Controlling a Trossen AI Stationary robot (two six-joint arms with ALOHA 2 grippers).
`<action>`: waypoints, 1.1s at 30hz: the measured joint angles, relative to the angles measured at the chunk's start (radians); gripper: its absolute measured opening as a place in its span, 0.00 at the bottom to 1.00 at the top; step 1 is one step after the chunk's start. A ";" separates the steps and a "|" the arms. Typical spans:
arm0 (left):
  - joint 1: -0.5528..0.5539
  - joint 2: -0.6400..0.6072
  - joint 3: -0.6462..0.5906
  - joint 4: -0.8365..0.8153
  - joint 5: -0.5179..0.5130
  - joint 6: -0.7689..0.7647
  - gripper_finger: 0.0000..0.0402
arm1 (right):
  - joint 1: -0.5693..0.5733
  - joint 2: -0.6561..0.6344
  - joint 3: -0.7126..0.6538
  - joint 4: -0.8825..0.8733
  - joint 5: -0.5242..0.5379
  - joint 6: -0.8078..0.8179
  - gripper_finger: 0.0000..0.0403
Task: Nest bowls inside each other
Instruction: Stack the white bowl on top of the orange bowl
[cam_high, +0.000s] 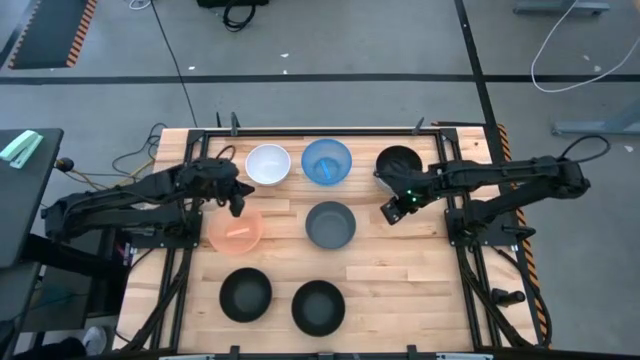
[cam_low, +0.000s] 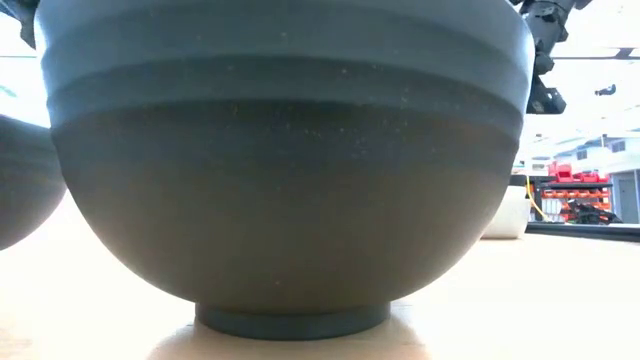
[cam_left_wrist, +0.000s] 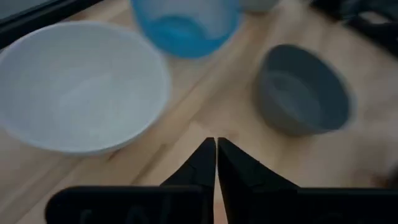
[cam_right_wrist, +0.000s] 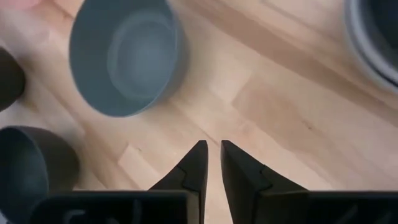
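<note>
Six bowls are sitting separate on the table (cam_high: 400, 290), two more already nested, so we're hovering the left gripper (cam_high: 236, 207), fingers pinched together and empty, at the pink-orange bowl (cam_high: 236, 232), while the right gripper (cam_high: 391, 211), nearly closed and empty, is hanging beside the dark grey bowl (cam_high: 330, 224)

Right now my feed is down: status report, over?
Left gripper shut, empty, above pink-orange bowl's rim. Right gripper nearly shut, empty, beside black bowl. Bowls mostly unnested. Nothing in the way.
</note>
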 joint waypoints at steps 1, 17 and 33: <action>0.010 0.020 0.000 0.000 -0.019 0.009 0.07 | 0.008 0.000 0.000 0.003 0.000 0.004 0.13; 0.155 0.338 0.249 -0.236 -0.063 0.378 0.12 | 0.103 -0.003 0.000 0.058 0.022 0.081 0.13; 0.167 0.696 0.477 -0.421 0.081 0.497 0.22 | 0.137 -0.003 0.000 0.056 0.027 0.081 0.13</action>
